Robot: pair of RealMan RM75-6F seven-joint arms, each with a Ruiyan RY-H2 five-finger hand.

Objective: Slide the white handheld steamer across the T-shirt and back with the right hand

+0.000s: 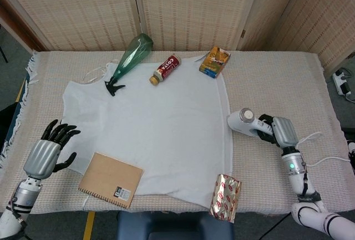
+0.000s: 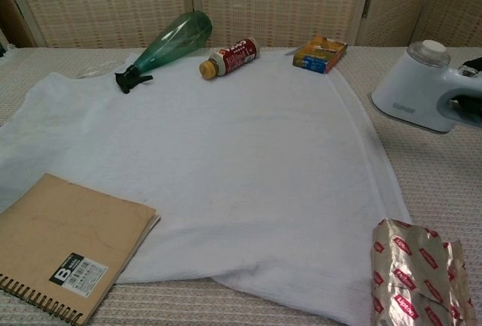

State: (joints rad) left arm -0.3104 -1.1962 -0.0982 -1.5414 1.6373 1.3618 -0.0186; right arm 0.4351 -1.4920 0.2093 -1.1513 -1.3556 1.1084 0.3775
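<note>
Right hand [image 1: 277, 132] wrapped round the handle of the white handheld steamer [image 1: 243, 122]; fingertips hidden behind the handle, and the chest view cuts the hand off at its right edge. Steamer nose just beside the T-shirt [image 1: 161, 123] hem, apparently lifted clear of the table [image 1: 277, 79], though the head view alone leaves that unsure. Left hand [image 1: 49, 150] by the shirt's left edge, fingers spread, holding nothing. Notebook [image 1: 110, 179] lies on the shirt's near corner.
</note>
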